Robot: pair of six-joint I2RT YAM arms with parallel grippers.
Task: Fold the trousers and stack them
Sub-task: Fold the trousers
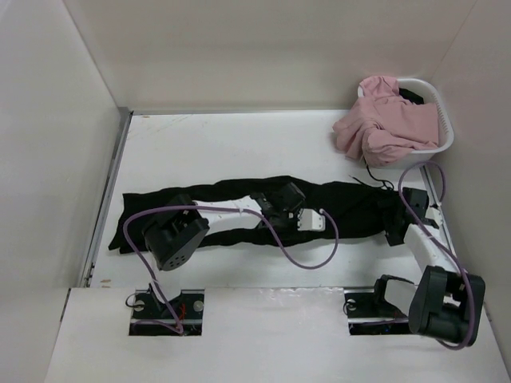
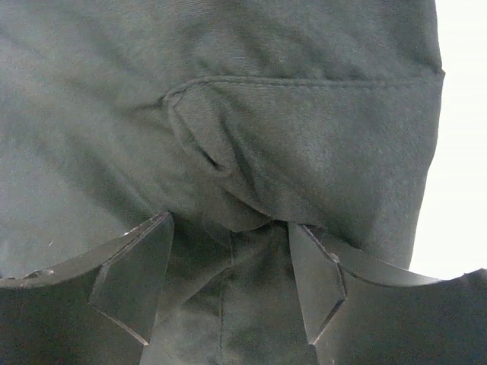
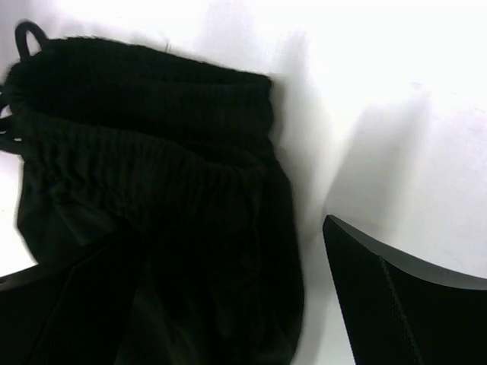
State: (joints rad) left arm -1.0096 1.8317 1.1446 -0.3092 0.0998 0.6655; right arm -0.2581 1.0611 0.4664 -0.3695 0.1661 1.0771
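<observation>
Nearest the overhead camera, we record the right arm (image 1: 443,307), its bulky dark joint hanging over the near edge of the table (image 1: 239,144). We find the table white and walled on three sides by pale panels (image 1: 48,159).

Across its middle lie the trousers (image 1: 351,207). They are black and stretched lengthwise, with the leg ends toward the left wall and the waistband (image 3: 152,99) toward the right. The cloth is wrinkled and unfolded.

At the far right corner we note a white basket (image 1: 444,120). A pale pink garment (image 1: 383,120) is heaped in it and spills over its near-left rim, just beyond the trousers' waistband end.

The left arm (image 1: 172,235) reaches rightward over the legs. The left gripper (image 2: 228,228) is down on the trousers beside a curved seam. Its fingers (image 2: 133,281) stand apart with a raised pleat of black cloth between them.

The right gripper (image 3: 198,251) sits at the waistband end with its jaws spread wide. One finger (image 3: 403,304) is over bare table just beside the elastic. The other is lost against the dark cloth, and we cannot trace it.

A purple cable (image 1: 307,255) loops from the left arm onto the table in front of the trousers. Smallest, a black drawstring (image 3: 27,34) loops out of the waistband.
</observation>
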